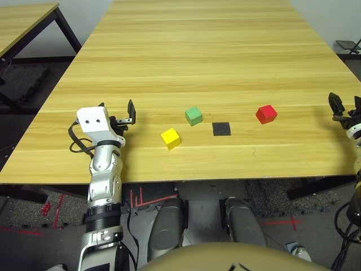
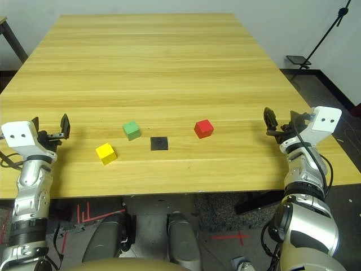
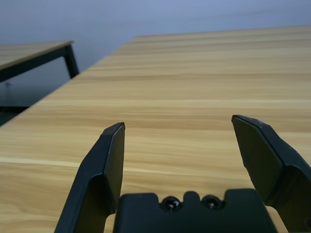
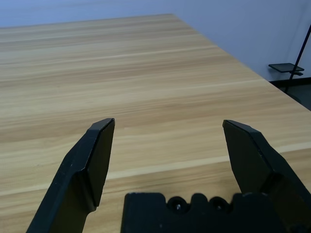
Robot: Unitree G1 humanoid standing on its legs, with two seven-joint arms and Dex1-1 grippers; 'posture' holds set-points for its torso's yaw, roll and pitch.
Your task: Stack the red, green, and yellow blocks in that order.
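- The wooden table took up most of what I could see from the head camera, a long light plank top running away toward 12 o'clock.
- My left gripper hovered over the near left part of the table, its two black fingers spread wide apart with nothing between them; from the left wrist I saw only bare wood in the gap.
- My right gripper sat near the table's right edge, its fingers likewise parted and empty, with plain table top showing between them from the right wrist.
- The black square patch lay flat near the front edge, roughly midway between my two grippers.
- The red block rested on the table at about 2 o'clock from the patch, well apart from my right gripper's fingers.
- The green block stood at about 10 o'clock from the patch, near it but not touching.
- The yellow block lay at about 7 o'clock from the green block, the closest of the three to my left gripper's fingers, at roughly 4 o'clock from them and clear of them.
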